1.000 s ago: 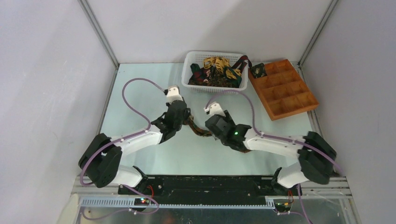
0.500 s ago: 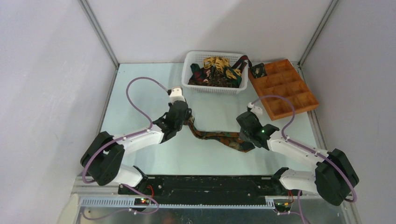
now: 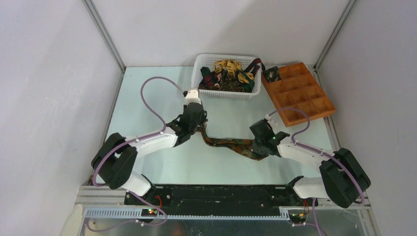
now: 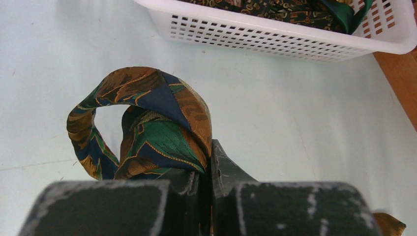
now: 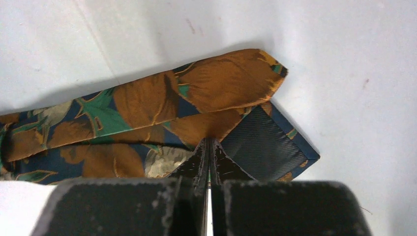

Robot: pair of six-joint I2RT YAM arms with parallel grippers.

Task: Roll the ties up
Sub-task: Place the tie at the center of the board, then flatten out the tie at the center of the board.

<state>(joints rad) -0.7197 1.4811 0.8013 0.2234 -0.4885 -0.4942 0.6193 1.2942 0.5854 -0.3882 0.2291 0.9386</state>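
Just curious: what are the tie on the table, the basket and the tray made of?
The tie looks like soft woven fabric with a ribbed dark lining at its tip. The basket seems white moulded plastic, by its even grid of holes. The tray is probably matte wood, orange-brown; grain too small to tell.

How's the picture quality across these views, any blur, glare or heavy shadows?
Top external view: even soft light, sharp, no glare on the table. Left wrist view: the looped tie is crisp, the left hand a dark mass at the bottom. Right wrist view: the tie throws a soft shadow along its upper edge; the right hand equally dark.
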